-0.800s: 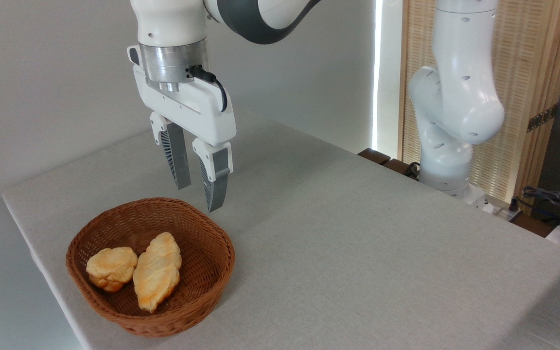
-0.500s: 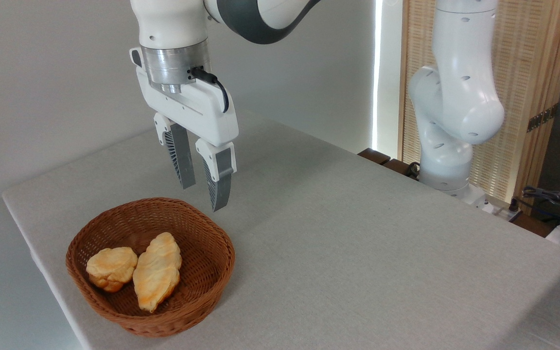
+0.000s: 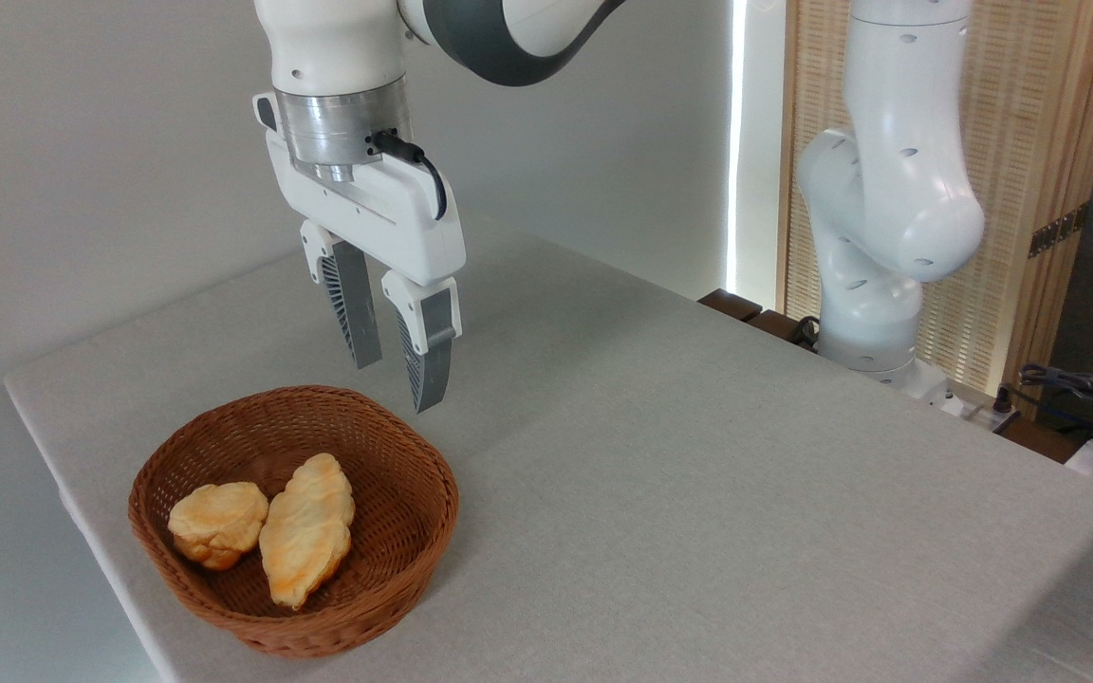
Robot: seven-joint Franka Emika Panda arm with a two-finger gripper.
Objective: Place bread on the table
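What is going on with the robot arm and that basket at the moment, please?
The white two-finger gripper hangs open and empty above the far rim of the brown woven wicker basket. The long golden-yellow ridged bread lies inside it beside a smaller round bun. Nothing has been set on the light grey table yet.

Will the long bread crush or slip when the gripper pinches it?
The bread looks flaky and ridged, so it probably dents under a hard squeeze. Its rough surface should grip well. It looks light, and leans on the bun, which may shift.
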